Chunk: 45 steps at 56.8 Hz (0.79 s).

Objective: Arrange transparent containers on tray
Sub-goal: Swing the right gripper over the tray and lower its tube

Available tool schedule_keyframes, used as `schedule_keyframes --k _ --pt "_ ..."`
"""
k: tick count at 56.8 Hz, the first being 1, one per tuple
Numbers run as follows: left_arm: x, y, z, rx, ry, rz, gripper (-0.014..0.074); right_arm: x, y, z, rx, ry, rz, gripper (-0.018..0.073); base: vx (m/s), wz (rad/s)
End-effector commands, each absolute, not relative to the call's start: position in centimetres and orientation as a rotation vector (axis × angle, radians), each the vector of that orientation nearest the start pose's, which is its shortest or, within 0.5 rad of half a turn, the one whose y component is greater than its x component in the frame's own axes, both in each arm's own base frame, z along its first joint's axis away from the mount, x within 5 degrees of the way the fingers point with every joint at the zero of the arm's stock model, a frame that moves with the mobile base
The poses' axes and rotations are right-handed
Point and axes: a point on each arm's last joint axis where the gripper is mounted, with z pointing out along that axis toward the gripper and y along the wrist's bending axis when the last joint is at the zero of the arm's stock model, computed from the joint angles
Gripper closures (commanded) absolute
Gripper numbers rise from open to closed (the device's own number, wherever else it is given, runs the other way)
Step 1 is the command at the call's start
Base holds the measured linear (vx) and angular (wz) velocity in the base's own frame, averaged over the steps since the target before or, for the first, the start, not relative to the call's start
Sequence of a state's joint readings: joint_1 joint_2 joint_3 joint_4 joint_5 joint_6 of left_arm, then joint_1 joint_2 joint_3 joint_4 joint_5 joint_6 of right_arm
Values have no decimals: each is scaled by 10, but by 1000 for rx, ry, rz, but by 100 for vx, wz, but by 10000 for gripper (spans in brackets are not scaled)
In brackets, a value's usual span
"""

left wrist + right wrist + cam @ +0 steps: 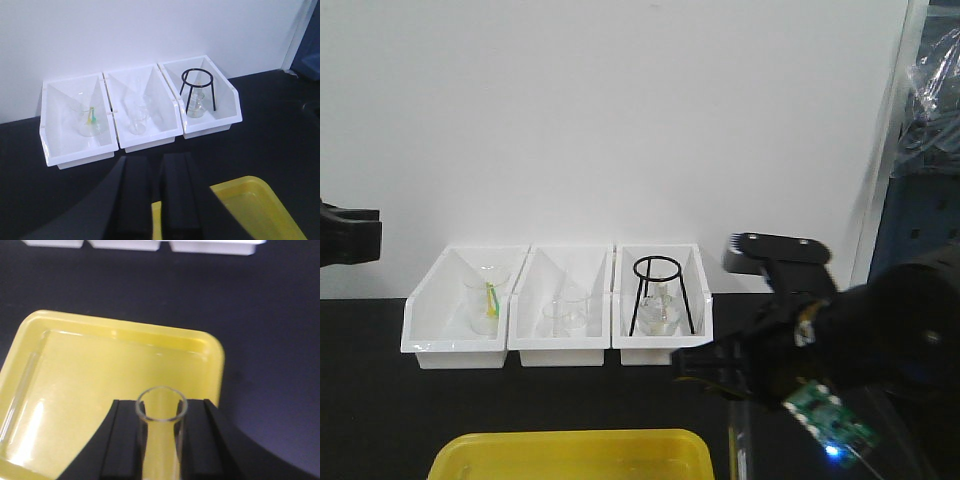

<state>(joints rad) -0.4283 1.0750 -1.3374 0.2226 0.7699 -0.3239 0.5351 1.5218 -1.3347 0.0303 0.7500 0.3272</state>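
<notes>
My right gripper (161, 407) is shut on a clear test tube (161, 440), whose open rim faces the camera above the right half of the yellow tray (125, 329). Another tube (19, 395) seems to lie along the tray's left wall. My left gripper (156, 161) hangs partly open and empty over the black table, just behind the tray (255, 200). In the white bins stand a beaker (89, 122) with a yellow-green item in it, a second beaker (136, 120), and a flask (196, 105) under a black ring stand (198, 87).
The three white bins (560, 345) stand side by side against the white wall. The tray (570, 440) lies at the table's near edge. My right arm (840, 340) reaches in from the right; part of the left arm (345, 240) shows at the far left.
</notes>
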Motion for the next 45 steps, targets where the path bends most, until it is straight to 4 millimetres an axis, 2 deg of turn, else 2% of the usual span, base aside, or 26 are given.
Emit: schedule_keyframes --k 1,11,20,45 --pt "191 -73 478 167 1871 -257 441 307 194 348 -260 2413 468 568 0 0" --pt "191 -73 477 167 1882 -253 486 340 217 328 -265 2533 429 568 0 0" --pt "190 -74 477 160 1888 -284 492 357 228 305 -254 2607 395 568 0 0" --pt "189 -76 477 151 1896 -324 492 377 240 248 -208 2731 348 568 0 0"
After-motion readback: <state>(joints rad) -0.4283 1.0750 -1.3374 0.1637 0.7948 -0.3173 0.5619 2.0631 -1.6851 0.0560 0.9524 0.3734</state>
